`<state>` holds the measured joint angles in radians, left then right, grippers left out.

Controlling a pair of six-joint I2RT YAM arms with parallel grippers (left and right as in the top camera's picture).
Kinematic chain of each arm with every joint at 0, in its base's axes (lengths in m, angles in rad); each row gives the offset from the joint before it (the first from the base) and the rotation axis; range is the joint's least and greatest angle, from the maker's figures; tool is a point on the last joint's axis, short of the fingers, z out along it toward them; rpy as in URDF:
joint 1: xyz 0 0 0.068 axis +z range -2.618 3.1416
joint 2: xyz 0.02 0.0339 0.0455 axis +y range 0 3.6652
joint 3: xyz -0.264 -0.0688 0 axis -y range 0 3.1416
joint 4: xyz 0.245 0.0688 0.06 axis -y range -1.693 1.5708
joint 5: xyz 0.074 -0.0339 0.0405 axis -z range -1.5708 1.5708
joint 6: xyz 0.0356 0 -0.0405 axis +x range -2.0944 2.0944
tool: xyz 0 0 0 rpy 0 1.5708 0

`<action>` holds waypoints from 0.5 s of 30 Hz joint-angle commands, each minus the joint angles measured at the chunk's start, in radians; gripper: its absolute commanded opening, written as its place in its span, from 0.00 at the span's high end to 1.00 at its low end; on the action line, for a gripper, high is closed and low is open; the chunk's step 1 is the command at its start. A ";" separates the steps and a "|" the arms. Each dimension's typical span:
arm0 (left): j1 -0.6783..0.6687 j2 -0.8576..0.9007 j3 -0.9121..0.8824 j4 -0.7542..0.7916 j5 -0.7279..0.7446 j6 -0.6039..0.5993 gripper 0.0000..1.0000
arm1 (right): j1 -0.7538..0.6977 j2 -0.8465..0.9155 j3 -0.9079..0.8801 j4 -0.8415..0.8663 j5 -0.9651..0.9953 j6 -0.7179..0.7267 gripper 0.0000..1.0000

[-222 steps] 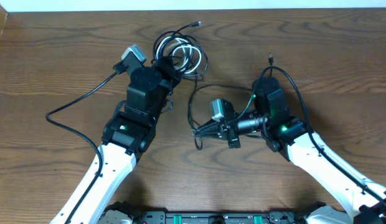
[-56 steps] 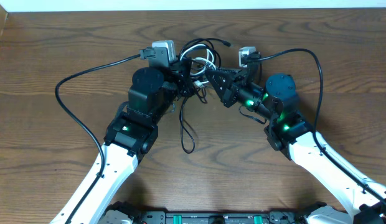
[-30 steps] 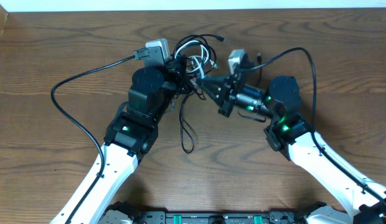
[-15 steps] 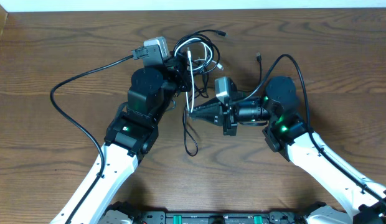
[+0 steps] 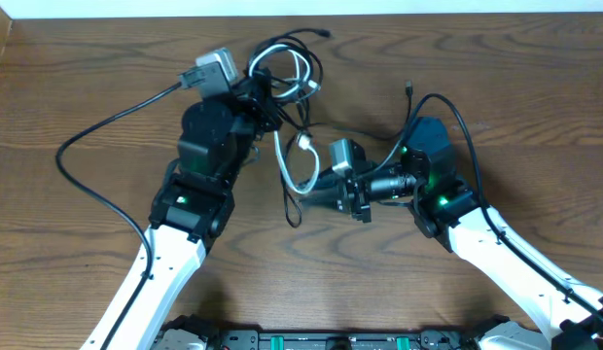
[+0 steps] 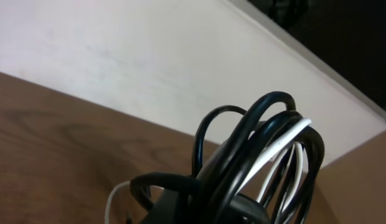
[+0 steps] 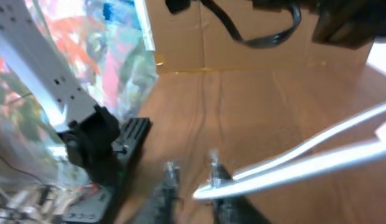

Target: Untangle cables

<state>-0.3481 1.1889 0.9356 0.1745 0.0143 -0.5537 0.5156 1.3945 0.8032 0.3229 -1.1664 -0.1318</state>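
Note:
A bundle of coiled black and white cables (image 5: pixel 282 73) hangs at the far middle of the table, and my left gripper (image 5: pixel 261 97) is shut on it. In the left wrist view the coils (image 6: pixel 261 149) rise right over the jaws and hide them. One white cable (image 5: pixel 285 160) trails down out of the bundle in a loop, with a thin black loop (image 5: pixel 290 209) beside it. My right gripper (image 5: pixel 311 194) points left at that white loop. In the right wrist view its fingers (image 7: pixel 194 177) stand apart and the white cable (image 7: pixel 305 165) lies across the right-hand finger.
The left arm's thick black lead (image 5: pixel 97 141) sweeps over the left of the wooden table (image 5: pixel 535 97). The right arm's lead (image 5: pixel 457 117) arches above its wrist. A white wall runs along the table's far edge (image 5: pixel 428 12).
My left arm has risen slightly with the bundle. The white cable has come out into a wider loop. My right gripper's jaws have parted and it has risen slightly.

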 commanded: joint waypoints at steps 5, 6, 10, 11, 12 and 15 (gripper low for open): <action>0.011 -0.044 0.017 0.015 -0.026 0.016 0.93 | 0.000 0.000 -0.001 -0.011 0.342 0.198 0.40; 0.011 -0.045 0.017 0.015 -0.026 0.021 0.93 | -0.006 0.000 -0.001 -0.017 0.393 0.243 0.37; 0.011 -0.049 0.017 0.015 -0.026 0.026 0.93 | -0.037 0.000 -0.001 -0.052 0.549 0.377 0.29; 0.011 -0.050 0.017 0.015 -0.026 0.026 0.92 | -0.046 0.000 -0.001 -0.059 0.574 0.398 0.29; 0.011 -0.051 0.017 0.015 -0.026 0.030 0.93 | -0.053 0.000 -0.001 -0.066 0.590 0.413 0.28; 0.011 -0.056 0.017 0.016 0.011 0.071 0.92 | -0.084 0.000 -0.001 -0.068 0.617 0.452 0.28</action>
<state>-0.3420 1.1625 0.9356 0.1810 0.0010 -0.5373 0.4610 1.3949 0.8032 0.2543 -0.6537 0.2165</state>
